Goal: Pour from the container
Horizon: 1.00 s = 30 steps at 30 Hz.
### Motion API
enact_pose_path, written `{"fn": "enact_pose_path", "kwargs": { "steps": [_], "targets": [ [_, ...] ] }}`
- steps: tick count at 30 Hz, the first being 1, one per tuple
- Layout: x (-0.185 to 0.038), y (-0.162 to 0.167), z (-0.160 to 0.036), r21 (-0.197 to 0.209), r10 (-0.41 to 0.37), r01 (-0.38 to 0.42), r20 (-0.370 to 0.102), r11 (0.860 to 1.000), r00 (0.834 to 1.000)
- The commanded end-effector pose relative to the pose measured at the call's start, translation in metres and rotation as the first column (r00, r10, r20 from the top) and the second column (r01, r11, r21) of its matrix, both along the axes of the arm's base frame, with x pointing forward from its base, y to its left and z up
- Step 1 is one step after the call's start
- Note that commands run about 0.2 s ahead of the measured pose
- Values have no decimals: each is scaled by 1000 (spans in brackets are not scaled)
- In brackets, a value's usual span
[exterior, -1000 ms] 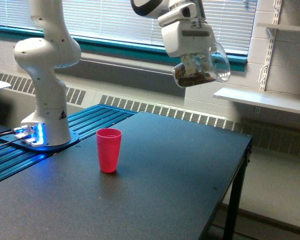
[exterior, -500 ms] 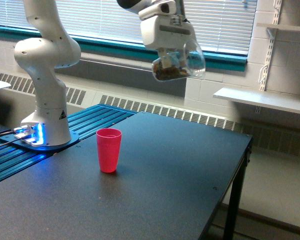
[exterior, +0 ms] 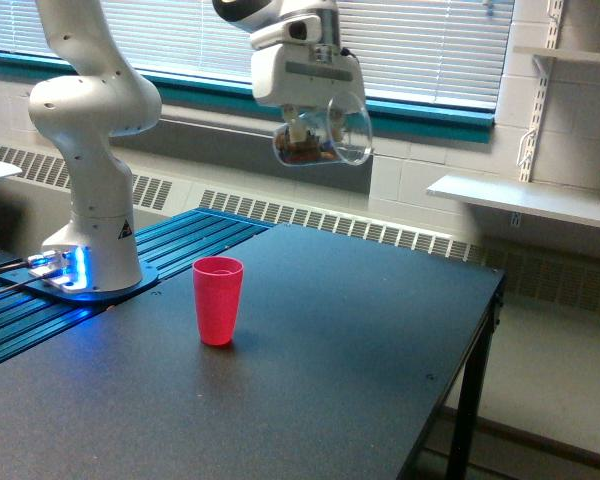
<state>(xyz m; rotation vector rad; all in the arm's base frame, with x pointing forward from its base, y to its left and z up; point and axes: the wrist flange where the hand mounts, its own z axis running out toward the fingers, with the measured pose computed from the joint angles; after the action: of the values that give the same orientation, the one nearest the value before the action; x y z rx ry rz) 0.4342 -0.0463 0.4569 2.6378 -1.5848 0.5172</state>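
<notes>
1. Window blinds [exterior: 180, 35] above a teal sill [exterior: 230, 92] fill the background, with a long white baseboard heater [exterior: 380, 235] running below along the wall.
2. White shelves [exterior: 525, 200] are mounted on the wall at the exterior view's right.
3. A dark table [exterior: 310, 400] takes up the foreground; its right edge and one leg are seen at the exterior view's right.
4. The white arm's base [exterior: 90, 250] is fixed on a blue ribbed platform [exterior: 170, 255] at the table's far left edge, and blue lights are lit at its foot.
5. A red cup [exterior: 218, 300] is stood upright on the table, near the left edge and close to the arm's base, its mouth open to the top.
6. The gripper [exterior: 310, 125] is held high above the table, up and to the exterior view's right of the red cup and well apart from it.
7. The container [exterior: 325, 140], clear and rounded, is clasped beneath the gripper; the fingers are closed against it, though they are largely hidden by the white housing and the cup wall.
8. The container is tilted, with small brown pieces [exterior: 302, 153] gathered at its lower side toward the exterior view's left.
9. Nothing is seen falling from the container.
</notes>
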Motion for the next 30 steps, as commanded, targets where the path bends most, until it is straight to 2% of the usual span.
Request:
{"fn": "enact_pose_path", "kwargs": {
  "steps": [1, 16, 30],
  "targets": [
    [-18, 20, -1, 14, -66, 66, -1, 998, 998],
    [-59, 44, -5, 17, -153, 154, -48, 988, 987],
    [-88, 55, -18, 39, -255, 258, -74, 965, 964]
  ]
}}
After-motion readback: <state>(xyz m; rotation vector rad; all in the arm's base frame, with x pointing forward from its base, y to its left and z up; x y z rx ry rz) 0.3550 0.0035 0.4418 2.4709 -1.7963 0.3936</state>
